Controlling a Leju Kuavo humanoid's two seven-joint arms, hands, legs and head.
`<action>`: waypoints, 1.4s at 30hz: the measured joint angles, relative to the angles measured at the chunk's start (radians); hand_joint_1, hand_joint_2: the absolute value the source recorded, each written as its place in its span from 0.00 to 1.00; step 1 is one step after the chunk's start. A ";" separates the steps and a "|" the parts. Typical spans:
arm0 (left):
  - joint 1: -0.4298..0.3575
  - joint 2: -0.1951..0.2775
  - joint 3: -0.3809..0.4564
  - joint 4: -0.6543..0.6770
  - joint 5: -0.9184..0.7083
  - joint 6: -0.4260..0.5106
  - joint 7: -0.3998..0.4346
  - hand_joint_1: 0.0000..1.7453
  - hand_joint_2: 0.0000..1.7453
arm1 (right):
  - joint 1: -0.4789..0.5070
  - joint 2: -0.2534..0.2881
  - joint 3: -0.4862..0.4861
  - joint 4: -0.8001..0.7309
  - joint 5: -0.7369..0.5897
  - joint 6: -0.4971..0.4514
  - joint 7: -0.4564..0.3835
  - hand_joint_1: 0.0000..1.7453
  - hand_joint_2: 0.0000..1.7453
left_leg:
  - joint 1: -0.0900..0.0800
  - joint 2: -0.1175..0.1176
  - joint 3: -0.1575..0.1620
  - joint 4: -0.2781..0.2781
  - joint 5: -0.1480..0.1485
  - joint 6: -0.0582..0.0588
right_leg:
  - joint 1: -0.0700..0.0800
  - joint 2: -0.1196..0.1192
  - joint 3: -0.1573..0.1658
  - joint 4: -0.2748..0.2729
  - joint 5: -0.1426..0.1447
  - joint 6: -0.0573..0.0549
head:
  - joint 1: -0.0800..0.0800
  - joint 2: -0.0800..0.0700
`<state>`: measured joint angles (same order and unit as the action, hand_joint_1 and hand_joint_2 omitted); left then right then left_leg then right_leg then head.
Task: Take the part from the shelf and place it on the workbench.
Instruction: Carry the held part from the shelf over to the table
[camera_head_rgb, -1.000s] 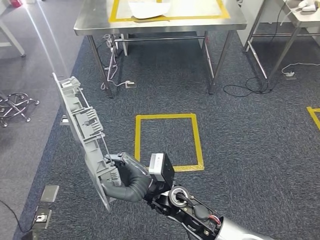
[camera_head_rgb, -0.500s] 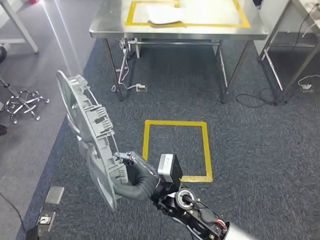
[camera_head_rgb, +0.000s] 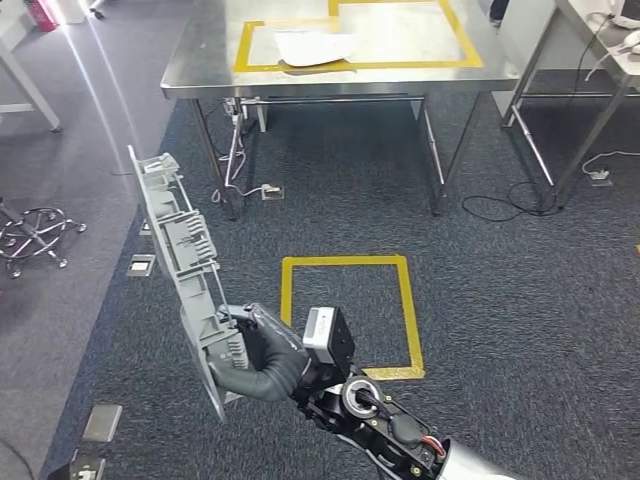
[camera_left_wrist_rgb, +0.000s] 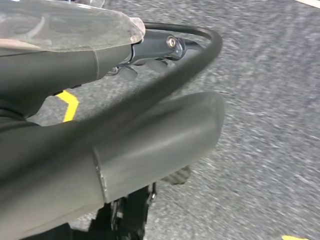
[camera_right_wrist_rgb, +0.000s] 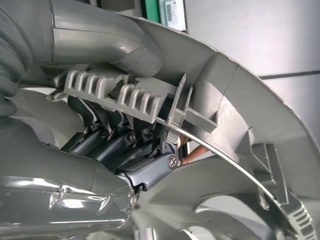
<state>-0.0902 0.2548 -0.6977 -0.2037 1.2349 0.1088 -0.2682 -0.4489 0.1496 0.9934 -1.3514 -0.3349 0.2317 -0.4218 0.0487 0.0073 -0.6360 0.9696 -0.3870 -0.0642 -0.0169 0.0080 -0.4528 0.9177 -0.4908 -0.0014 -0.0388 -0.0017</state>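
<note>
Grey ribbed plastic part (camera_head_rgb: 181, 265) held upright and tilted above dark carpet (camera_head_rgb: 490, 300), clamped at its lower end by right robot hand (camera_head_rgb: 260, 355), fingers (camera_right_wrist_rgb: 113, 142) hooked through its ribs. Well apart from steel desk (camera_head_rgb: 211, 70) ahead, beyond yellow floor square (camera_head_rgb: 411, 310). Left robot hand: grip impossible to tell.

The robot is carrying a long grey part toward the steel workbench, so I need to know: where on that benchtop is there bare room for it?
The workbench is bare inside the yellow tape outline, right of the white sheet, and along the strip outside the tape. The sheet crowds the outline's left half. The right hand holds the grey part.
</note>
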 joint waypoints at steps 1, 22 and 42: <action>0.000 -0.001 0.000 0.000 -0.002 -0.003 0.000 0.00 0.00 | 0.001 -0.002 -0.001 -0.002 0.000 -0.004 0.001 0.89 1.00 | 0.000 0.003 0.006 -0.022 0.011 0.006 | 0.002 0.000 0.005 0.004 -0.009 0.010 | -0.004 0.000; -0.006 -0.002 -0.003 0.000 -0.016 -0.014 -0.008 0.00 0.00 | 0.024 -0.034 -0.009 -0.045 0.008 -0.024 0.006 0.89 1.00 | -0.037 -0.013 0.075 0.112 -0.131 0.037 | 0.038 -0.003 -0.074 0.014 0.066 -0.045 | 0.055 0.000; -0.002 0.010 -0.003 0.000 0.001 -0.011 -0.008 0.00 0.00 | 0.017 -0.035 -0.014 -0.040 -0.011 -0.013 -0.019 0.89 1.00 | -0.031 -0.012 0.087 -0.008 -0.060 0.069 | 0.023 -0.002 -0.208 0.322 -0.100 0.017 | 0.056 0.000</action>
<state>-0.0921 0.2644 -0.7008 -0.2041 1.2358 0.0980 -0.2762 -0.4316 0.1141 0.9790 -1.3918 -0.3455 0.2186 -0.4408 0.0180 -0.0043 -0.5489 0.9617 -0.4467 0.0043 0.0063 0.0065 -0.6605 1.2394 -0.5909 0.0151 0.0174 -0.0016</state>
